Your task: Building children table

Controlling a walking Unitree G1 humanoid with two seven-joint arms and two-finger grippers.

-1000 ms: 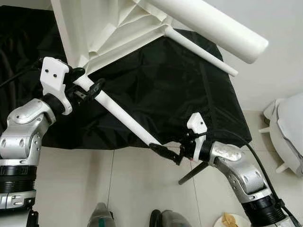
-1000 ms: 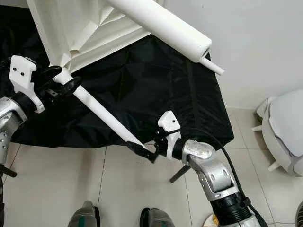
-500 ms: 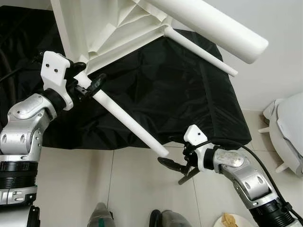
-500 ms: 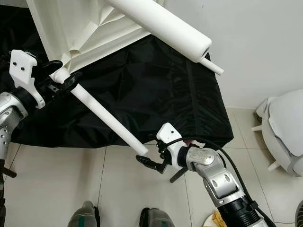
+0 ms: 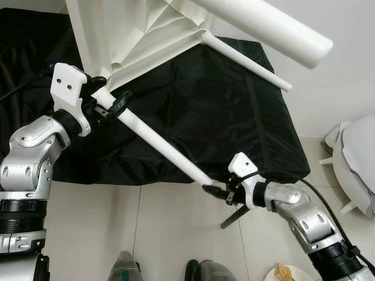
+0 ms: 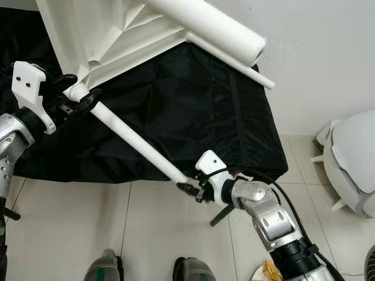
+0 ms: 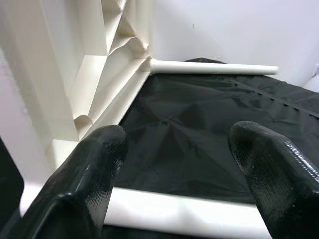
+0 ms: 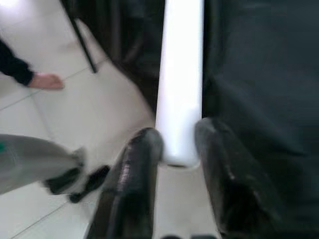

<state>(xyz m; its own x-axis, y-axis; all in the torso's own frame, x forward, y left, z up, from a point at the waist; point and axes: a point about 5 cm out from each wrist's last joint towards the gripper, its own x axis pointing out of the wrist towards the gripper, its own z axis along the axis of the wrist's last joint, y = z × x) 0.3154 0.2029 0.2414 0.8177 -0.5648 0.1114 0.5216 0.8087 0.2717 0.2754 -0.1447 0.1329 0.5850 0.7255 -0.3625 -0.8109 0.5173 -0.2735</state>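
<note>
**Both tools at the white table leg**

We see a white children table (image 5: pixel 126 35) lying turned over on a tabletop covered with black cloth (image 5: pixel 217 111), near its back edge, with the ribbed underside facing us. One thin white leg (image 5: pixel 161 147) runs from the corner of this underside, by the left edge of the tabletop, down past the front edge and out over the tiled floor (image 5: pixel 170 228).

Our left tool (image 5: pixel 108 105) is at the upper end of this leg, close to the socket. Its black fingers (image 7: pixel 94 169) are spread, one on each side of the leg; in the left wrist view the leg passes between them, but we cannot tell if they touch it.

Our right tool (image 5: pixel 215 190) is at the free lower end of the leg, just in front of the front edge. In the right wrist view its two fingers (image 8: pixel 134 169) are pinching the leg tip — one pad on each side.

Another thin leg (image 5: pixel 249 64) points toward the right edge, and a thick white tube (image 5: pixel 263 26) is above it, near the wall.

On the floor — a person's bare foot (image 8: pixel 46 80).
</note>
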